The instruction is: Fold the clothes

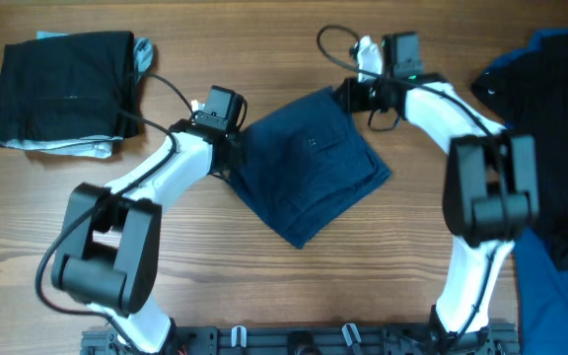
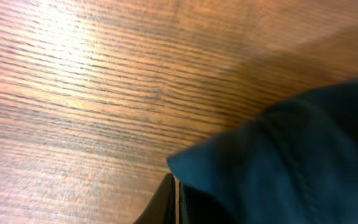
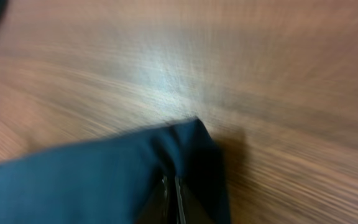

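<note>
Table: a brown wooden table point(image 1: 294, 291) with visible grain fills the overhead view and carries everything below.

Pile of clothes: an unfolded pile of clothes point(image 1: 560, 148) in black and bright blue lies along the right edge of the table and runs out of the picture.

Right arm: the white and black right arm point(image 1: 481, 187) reaches from the near edge up to the top right corner of the centre garment.

Left arm: the left arm point(image 1: 141, 192) reaches from the near left up to that garment's left corner.

Shorts: navy, denim-like shorts point(image 1: 309, 163) lie flat in the middle of the table, folded into a rough square turned like a diamond, between the two arms.

Folded black garment: a folded black garment point(image 1: 62, 89) sits at the far left, well apart from the shorts, with a pale layer showing along its lower edge.

Left gripper: the left gripper point(image 1: 231, 150) is at the shorts' left corner. In the left wrist view its dark fingers point(image 2: 166, 205) are pressed almost together, with the navy corner at their tips.

Right gripper: the right gripper point(image 1: 349, 96) is at the top right corner. In the blurred right wrist view its fingers point(image 3: 163, 199) are pinched narrow on the fabric's edge.

Cable: a thin black cable point(image 1: 328, 41) loops above the right gripper.

Button: a small button point(image 1: 312, 143) shows on the shorts' upper face, by a pocket seam.
</note>
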Controlling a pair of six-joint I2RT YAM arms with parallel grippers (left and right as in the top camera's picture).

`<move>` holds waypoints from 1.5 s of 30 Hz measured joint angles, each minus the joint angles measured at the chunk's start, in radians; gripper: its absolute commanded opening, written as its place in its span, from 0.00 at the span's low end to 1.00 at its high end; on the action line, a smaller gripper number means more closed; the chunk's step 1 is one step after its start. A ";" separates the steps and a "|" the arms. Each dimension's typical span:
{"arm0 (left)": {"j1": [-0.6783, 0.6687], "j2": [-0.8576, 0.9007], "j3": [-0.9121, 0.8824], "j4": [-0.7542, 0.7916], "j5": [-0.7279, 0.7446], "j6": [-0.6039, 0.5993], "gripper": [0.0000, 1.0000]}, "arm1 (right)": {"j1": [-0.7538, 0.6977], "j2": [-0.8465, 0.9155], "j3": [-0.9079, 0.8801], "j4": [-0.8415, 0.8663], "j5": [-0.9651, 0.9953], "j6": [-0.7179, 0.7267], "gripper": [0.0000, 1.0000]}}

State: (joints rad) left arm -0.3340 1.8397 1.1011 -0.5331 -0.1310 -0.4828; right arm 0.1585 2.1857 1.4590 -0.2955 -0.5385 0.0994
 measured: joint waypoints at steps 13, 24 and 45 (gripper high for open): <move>0.000 -0.144 0.045 0.016 -0.023 0.085 0.05 | -0.020 -0.073 0.037 -0.040 -0.098 -0.026 0.04; 0.000 -0.126 0.090 0.106 0.170 0.081 0.04 | 0.113 -0.160 0.084 -0.093 -0.116 -0.021 0.04; 0.060 -0.111 0.109 0.111 0.228 0.145 0.26 | -0.018 -0.129 0.162 -0.514 -0.108 0.080 0.08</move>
State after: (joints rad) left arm -0.2745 1.7290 1.2102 -0.4225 0.0971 -0.3382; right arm 0.1402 2.0563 1.6207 -0.8097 -0.6464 0.1799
